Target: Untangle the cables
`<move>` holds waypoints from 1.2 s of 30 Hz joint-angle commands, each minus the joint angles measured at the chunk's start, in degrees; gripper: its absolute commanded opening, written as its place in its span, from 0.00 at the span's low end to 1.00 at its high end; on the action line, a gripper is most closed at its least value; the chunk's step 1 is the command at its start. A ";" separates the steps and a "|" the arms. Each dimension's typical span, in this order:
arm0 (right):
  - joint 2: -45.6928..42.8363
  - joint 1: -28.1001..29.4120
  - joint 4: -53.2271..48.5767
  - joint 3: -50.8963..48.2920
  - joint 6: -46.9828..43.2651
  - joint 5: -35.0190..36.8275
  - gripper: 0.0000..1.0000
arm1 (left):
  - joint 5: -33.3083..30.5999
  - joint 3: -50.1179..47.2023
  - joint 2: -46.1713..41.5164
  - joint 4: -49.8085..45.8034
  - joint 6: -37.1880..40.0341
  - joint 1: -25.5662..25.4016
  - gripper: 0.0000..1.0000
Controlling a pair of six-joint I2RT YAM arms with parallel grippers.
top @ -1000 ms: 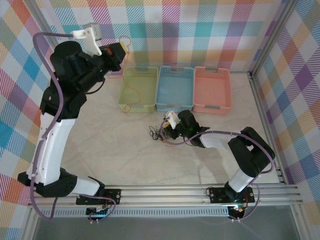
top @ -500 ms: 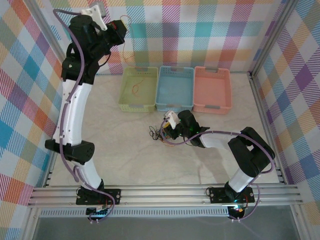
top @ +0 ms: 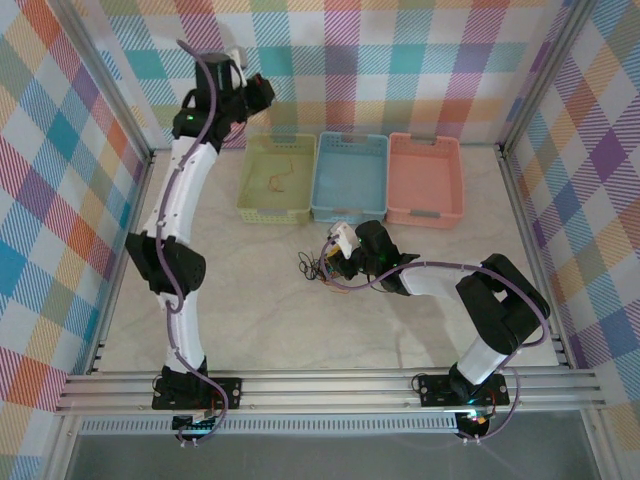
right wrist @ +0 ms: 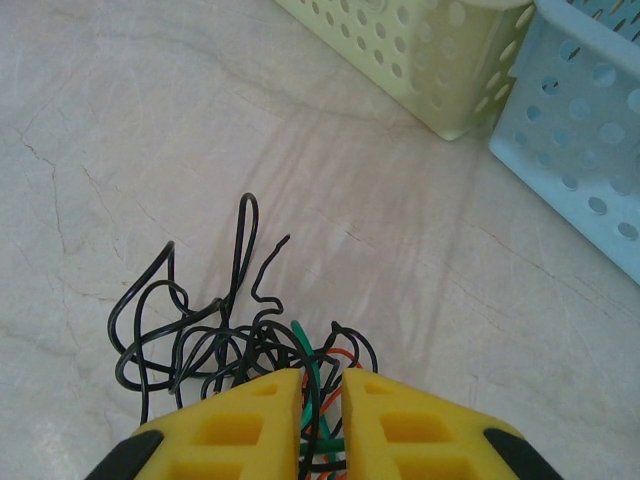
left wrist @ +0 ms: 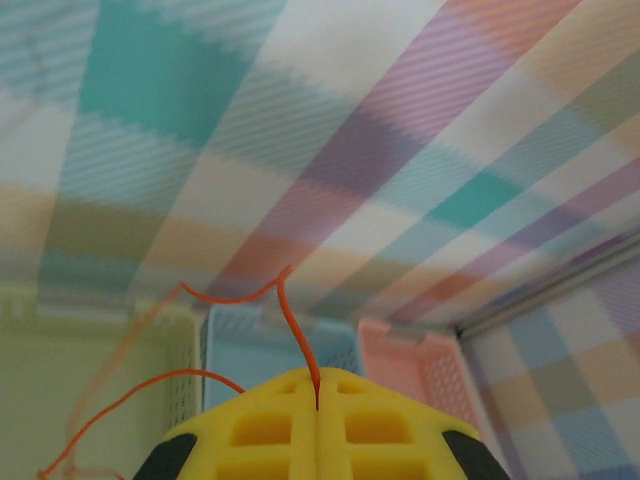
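Left wrist view: the left gripper [left wrist: 316,388] has its two yellow fingers pressed flat together, and a thin orange cable [left wrist: 287,300] comes up out of the seam between them, so it is pinched there. The cable rises, bends over to the left and sags toward the pale green basket [left wrist: 100,400] below. Beside that basket stand a light blue basket [left wrist: 262,342] and a salmon-pink basket [left wrist: 400,362], with the checked back wall [left wrist: 330,130] behind them.

From the top external camera this gripper is raised high against the back wall, above the far rim of the green basket. An orange strand lies curled on that basket's floor; whether it is the lower end of the pinched cable cannot be told.

In the right wrist view the right gripper [right wrist: 322,376] sits low on the marbled table [right wrist: 150,120], its yellow fingers nearly together with a narrow slit left. Green and red strands of the tangle of cables [right wrist: 215,335] are caught in that slit, so it grips the bundle. Black loops of the tangle spill out ahead and to the left on the table, in front of the green and blue baskets and apart from them.
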 commanded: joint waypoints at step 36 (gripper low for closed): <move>-5.93 -0.05 4.62 -2.54 4.34 0.04 0.21 | 12.82 -83.93 -35.61 24.28 -11.62 -16.04 0.48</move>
